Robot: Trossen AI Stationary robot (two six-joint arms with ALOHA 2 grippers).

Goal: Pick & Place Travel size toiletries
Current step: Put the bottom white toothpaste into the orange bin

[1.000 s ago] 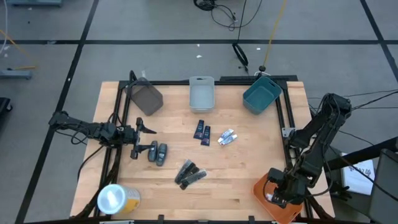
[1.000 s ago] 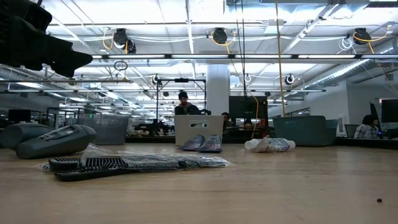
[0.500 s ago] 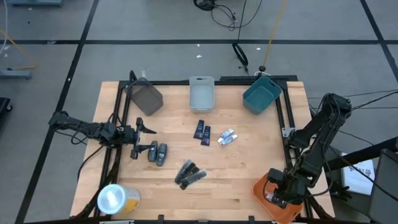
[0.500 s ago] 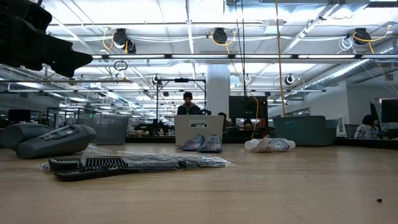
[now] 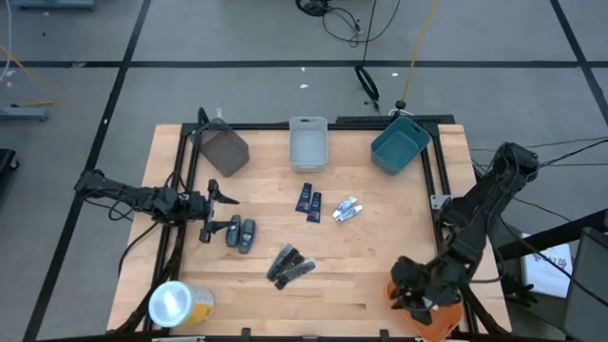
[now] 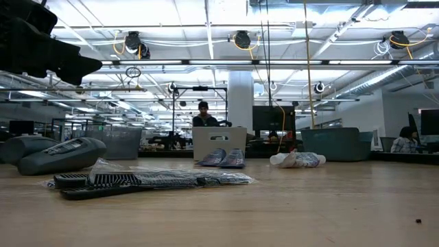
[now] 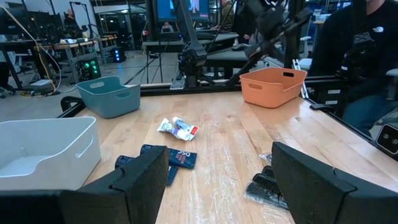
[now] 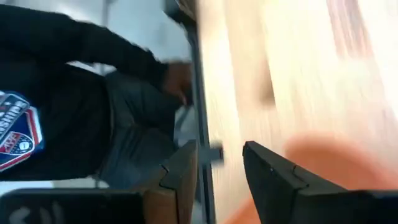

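Observation:
The toiletries lie loose on the wooden table. There are two dark grey oval pieces [image 5: 240, 234], black sticks in a clear wrap [image 5: 290, 265], two dark blue packets [image 5: 308, 199] and silvery-white tubes [image 5: 347, 210]. They also show in the low view: the ovals [image 6: 58, 154], the sticks [image 6: 137, 180], the packets [image 6: 223, 158] and the tubes [image 6: 296, 160]. My left gripper [image 5: 215, 215] is open and empty at the table's left, just left of the ovals. My right gripper [image 5: 407, 288] is open and empty over the orange bin [image 5: 432, 318] at the near right corner.
A dark grey bin [image 5: 224, 149], a light grey bin [image 5: 308, 142] and a teal bin [image 5: 399, 145] stand along the far edge. A yellow roll with a white top [image 5: 177, 304] lies at the near left corner. A person in dark clothes [image 8: 74, 106] stands beside the table.
My right gripper has gone toward the table's left edge, from over the orange bin's middle to over its left rim. Its wrist view is blurred by the motion. The toiletries lie as before.

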